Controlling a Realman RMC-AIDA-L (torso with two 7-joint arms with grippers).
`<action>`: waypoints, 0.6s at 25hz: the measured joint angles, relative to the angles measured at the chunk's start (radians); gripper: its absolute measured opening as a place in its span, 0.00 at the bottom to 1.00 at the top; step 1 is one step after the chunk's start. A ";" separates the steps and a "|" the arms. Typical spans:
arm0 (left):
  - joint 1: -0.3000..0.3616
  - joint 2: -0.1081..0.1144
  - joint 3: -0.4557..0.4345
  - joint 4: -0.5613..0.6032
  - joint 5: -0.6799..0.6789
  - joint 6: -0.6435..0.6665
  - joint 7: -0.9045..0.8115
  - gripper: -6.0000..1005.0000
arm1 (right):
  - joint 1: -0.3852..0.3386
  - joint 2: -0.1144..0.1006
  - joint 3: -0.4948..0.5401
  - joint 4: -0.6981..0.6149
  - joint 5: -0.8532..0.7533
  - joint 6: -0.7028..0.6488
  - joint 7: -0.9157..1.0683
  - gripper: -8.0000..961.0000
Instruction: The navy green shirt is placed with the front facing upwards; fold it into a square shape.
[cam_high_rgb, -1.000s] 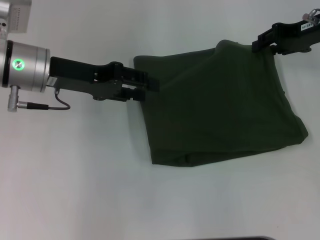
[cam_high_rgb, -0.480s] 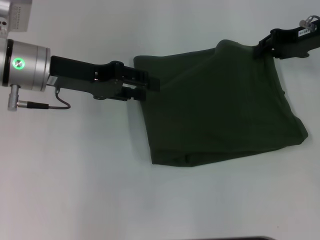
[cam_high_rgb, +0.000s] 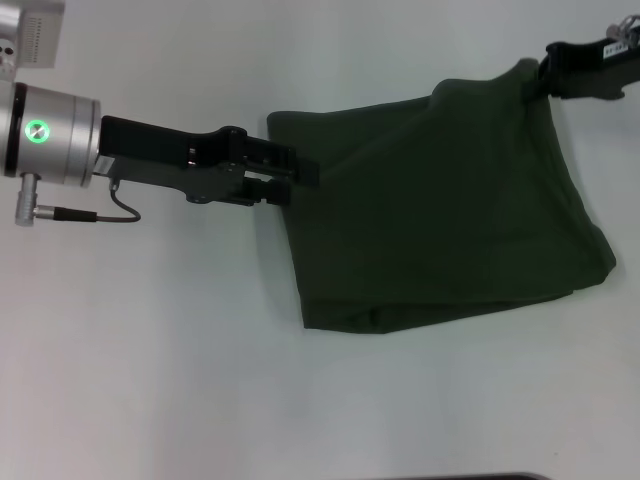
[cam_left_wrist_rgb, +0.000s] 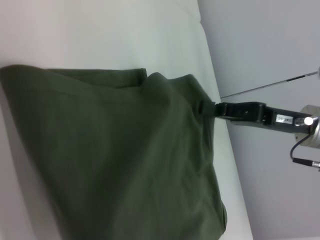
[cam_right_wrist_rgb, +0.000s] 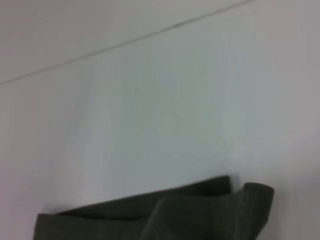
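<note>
The navy green shirt (cam_high_rgb: 440, 210) showed plain dark olive with no print, lying on a white table (cam_high_rgb: 150, 350), while both grippers at nine and one o'clock were black.

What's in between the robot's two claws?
Only the navy green shirt, stretched from the left gripper to the right gripper, as the head view shows.

Matt dark green cloth shirt (cam_high_rgb: 440, 210), smooth matt white table (cam_high_rgb: 150, 350), matt black left pincer (cam_high_rgb: 295, 172) with brushed-metal wrist

Folded navy green shirt (cam_high_rgb: 440, 210) on white table (cam_high_rgb: 150, 350); left gripper (cam_high_rgb: 290, 172) open, right gripper (cam_high_rgb: 540, 82) grips a far corner.
</note>
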 joint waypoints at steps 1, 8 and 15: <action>0.000 0.000 0.001 0.000 0.000 0.000 -0.001 0.58 | -0.001 0.004 -0.001 -0.014 0.000 -0.008 -0.001 0.02; -0.003 -0.002 0.004 0.000 0.000 0.001 -0.003 0.58 | 0.005 0.030 -0.006 -0.091 0.001 -0.045 -0.008 0.02; -0.001 -0.003 -0.001 0.000 0.000 -0.003 -0.005 0.58 | 0.013 0.041 -0.009 -0.123 0.048 -0.090 -0.054 0.02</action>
